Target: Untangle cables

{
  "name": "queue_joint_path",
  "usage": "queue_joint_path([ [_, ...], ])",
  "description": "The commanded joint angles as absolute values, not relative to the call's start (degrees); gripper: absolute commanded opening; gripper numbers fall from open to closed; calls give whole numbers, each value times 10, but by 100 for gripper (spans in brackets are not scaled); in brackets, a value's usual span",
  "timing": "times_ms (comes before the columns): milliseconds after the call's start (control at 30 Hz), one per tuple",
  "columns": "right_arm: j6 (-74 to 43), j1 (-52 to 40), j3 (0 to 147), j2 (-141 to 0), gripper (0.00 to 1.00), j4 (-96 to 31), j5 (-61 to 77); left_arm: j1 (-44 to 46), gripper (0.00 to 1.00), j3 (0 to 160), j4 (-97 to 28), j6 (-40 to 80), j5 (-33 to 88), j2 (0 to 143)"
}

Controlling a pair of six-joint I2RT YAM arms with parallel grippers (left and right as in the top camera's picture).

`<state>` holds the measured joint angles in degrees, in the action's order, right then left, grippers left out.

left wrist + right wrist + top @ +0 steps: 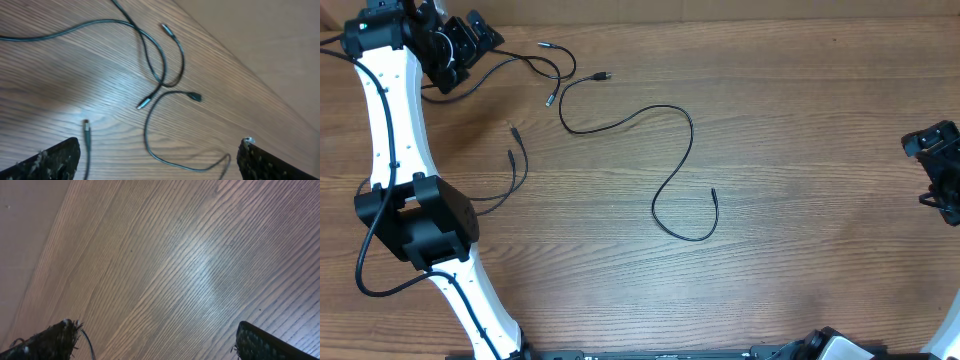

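Several thin black cables lie on the wooden table. A long loose cable snakes across the middle. A looped cable lies at the upper left, and another runs beside the left arm. In the left wrist view, two strands cross, with plug tips around them and the long cable's end curving between the fingers. My left gripper is open and empty, hovering above and left of the crossing. My right gripper is open and empty, far from every cable.
The left arm's white links and black elbow stretch along the table's left side. The table's back edge is close behind the looped cable. The right wrist view shows mostly bare wood.
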<state>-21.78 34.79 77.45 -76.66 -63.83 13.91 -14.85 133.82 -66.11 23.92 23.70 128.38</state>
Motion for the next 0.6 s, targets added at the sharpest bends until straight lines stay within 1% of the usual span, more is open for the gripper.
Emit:
queue_joint_path([
  [0,-213,349,781,-765,100,-635,133,-143,100,1345,-660,185,170,1289],
  [100,-213,349,781,-765,100,-635,133,-135,100,1345,-662,128,120,1289],
  [167,-213,349,781,-765,100,-635,133,-131,100,1345,-661,128,102,1289],
  [567,-213,349,781,-765,100,-635,133,-130,100,1344,-648,129,93,1290],
])
